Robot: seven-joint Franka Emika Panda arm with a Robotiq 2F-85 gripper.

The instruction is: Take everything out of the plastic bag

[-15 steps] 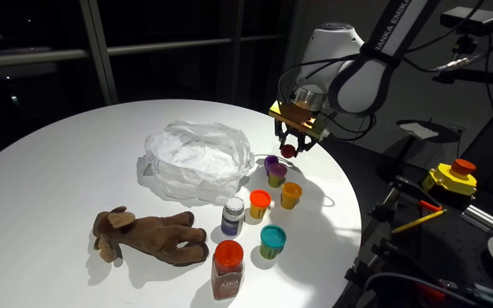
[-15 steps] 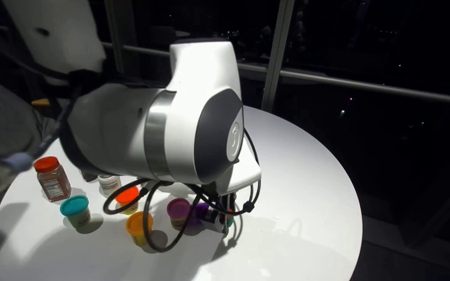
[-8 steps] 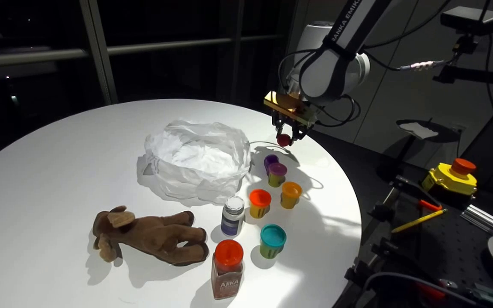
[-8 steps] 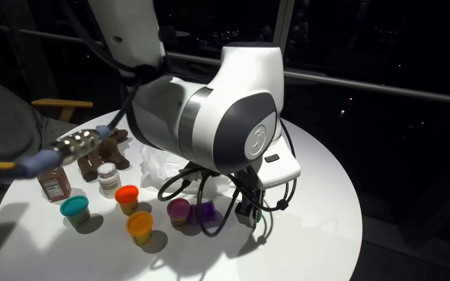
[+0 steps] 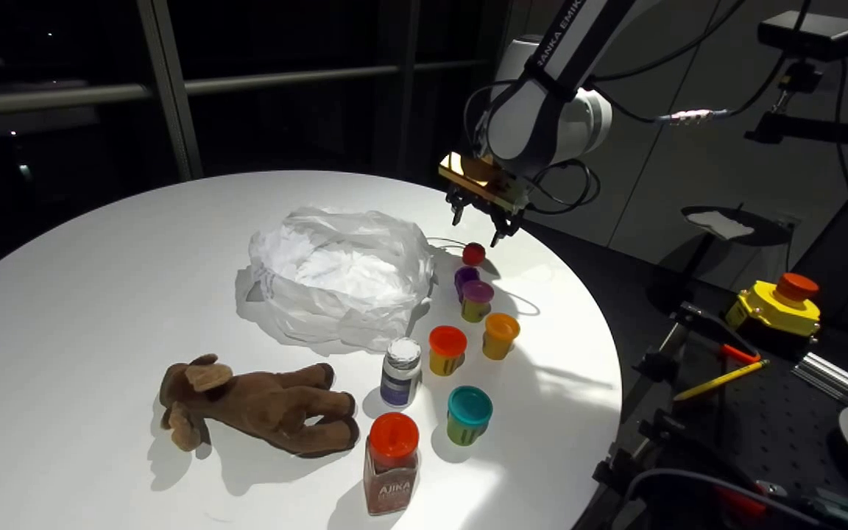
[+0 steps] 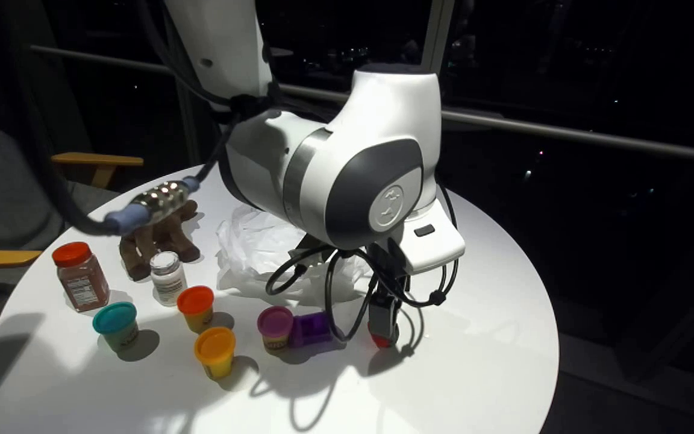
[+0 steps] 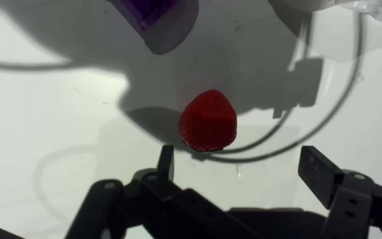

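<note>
Bright colours, white worktop [image 5: 100, 265]
Brown plush toy [image 5: 269, 408] left, translucent white bag [image 5: 336, 313], red-lidded jar [image 5: 391, 471] near, blue-labelled white bottle [image 5: 400, 374], red piece [image 5: 473, 254]; cups [image 5: 470, 417] capped teal, red-orange, orange, purple

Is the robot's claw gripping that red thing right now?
No, in the wrist view the gripper stands wide open, and the red thing lies clear of it.

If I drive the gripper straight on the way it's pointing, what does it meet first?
Probably the red object, ahead of the open gripper in the wrist view; if the line misses it, the white tabletop. Depth is hard to judge.
</note>
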